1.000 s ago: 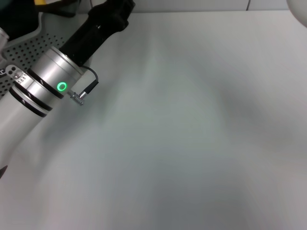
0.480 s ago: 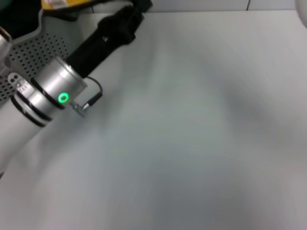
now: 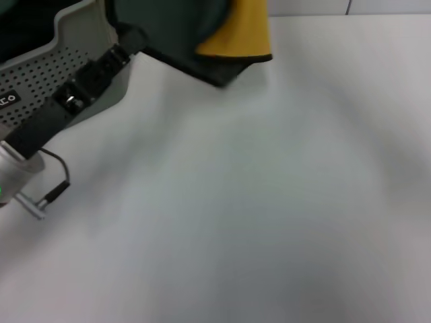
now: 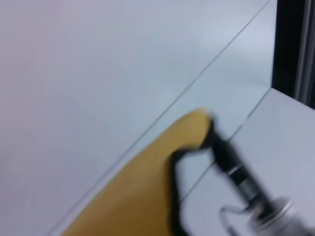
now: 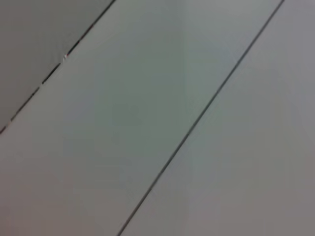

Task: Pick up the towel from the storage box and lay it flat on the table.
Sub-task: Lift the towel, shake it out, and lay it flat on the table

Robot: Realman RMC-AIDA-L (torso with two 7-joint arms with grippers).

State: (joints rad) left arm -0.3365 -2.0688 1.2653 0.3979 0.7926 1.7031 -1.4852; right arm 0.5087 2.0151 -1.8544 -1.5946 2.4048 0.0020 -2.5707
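We see soft, even light w/ faint shadows on the table; motion blur smears the towel.

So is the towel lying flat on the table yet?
No, the towel hangs bunched in the air above the table, beside the storage box.

1. Towel: soft matt cloth, yellow face, dark edging
2. Storage box: light grey perforated plastic, dull sheen
3. Bench: smooth plain white, faintly satin
4. Left arm: brushed silver metal collar, matt black casing
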